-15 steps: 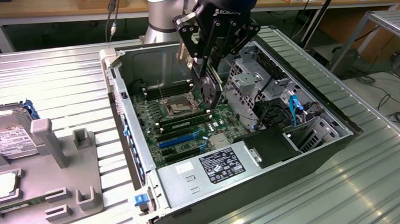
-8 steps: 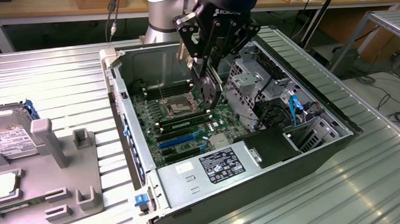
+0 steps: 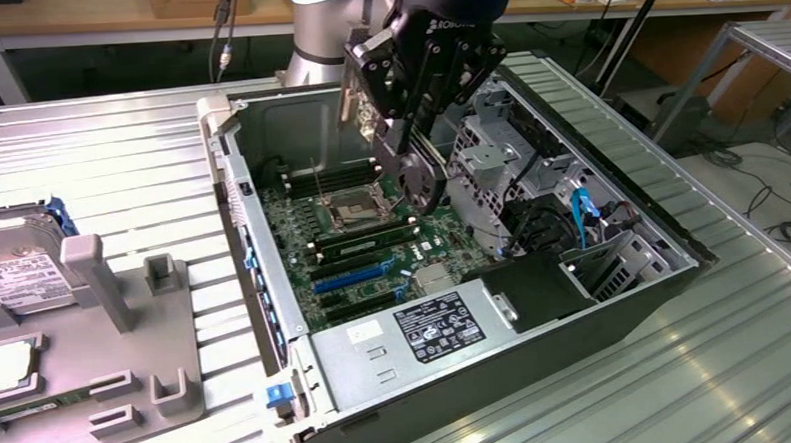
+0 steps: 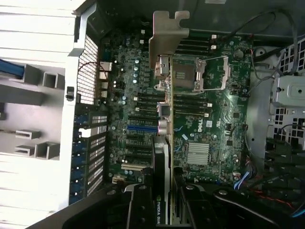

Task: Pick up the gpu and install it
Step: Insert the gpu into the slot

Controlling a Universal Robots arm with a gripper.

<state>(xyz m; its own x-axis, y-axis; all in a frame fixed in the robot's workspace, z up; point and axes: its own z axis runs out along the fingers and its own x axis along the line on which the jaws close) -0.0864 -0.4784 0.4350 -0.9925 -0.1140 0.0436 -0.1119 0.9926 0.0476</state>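
Observation:
My gripper [image 3: 414,101] is shut on the gpu [image 3: 416,176], which I hold on edge above the open computer case [image 3: 636,221]. In the wrist view the gpu [image 4: 163,143] runs edge-on away from my gripper [image 4: 164,202], its silver bracket [image 4: 167,43] at the far end and an NVIDIA label near the fingers [image 4: 138,205]. It hangs over the green motherboard [image 4: 205,119], apart from it, roughly above the CPU socket [image 3: 355,211] and memory slots. The blue expansion slot [image 4: 142,129] lies beside the card's line, and in the exterior view the blue slot [image 3: 351,275] is nearer the camera.
A silver power supply [image 3: 414,331] fills the case's near corner and drive cages with cables [image 3: 554,195] line the exterior view's right. On the exterior view's left stand a grey holder fixture [image 3: 105,294] and a hard drive [image 3: 10,273]. The case rests on ribbed metal tabletop [image 3: 722,367].

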